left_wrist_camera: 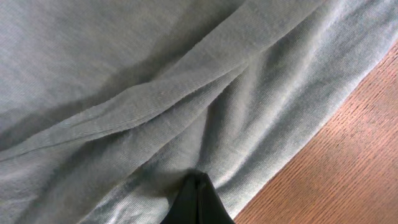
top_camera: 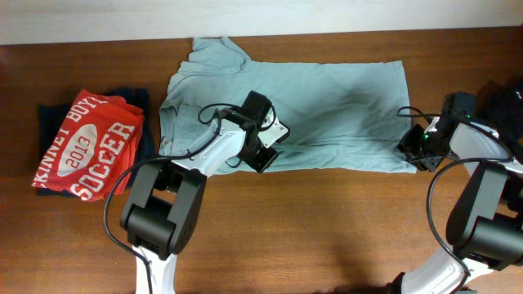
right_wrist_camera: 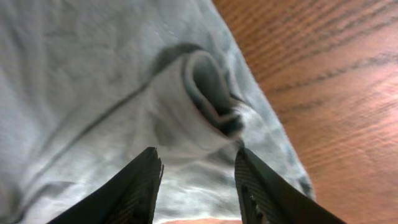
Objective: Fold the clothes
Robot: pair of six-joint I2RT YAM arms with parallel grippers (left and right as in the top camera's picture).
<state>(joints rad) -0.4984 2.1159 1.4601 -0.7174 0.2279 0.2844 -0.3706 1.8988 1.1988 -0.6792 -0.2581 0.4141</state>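
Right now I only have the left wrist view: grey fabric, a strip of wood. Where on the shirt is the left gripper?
Observer: The left gripper is at the t-shirt's near edge, left of its middle.
Operator: Right arm?
Observer: The right gripper is open at the near right corner, where the fabric is curled into a roll.
Operator: Anything beside the shirt?
Observer: A folded red t-shirt on a dark garment, to its left.

Left arm stretched from the near edge toward the middle, left gripper (top_camera: 263, 155) with fingers (left_wrist_camera: 198, 199) pressed together, pinching the t-shirt (top_camera: 327, 106), right arm bent at far right, right gripper (right_wrist_camera: 198, 158) pointing left and low, jaws parted.
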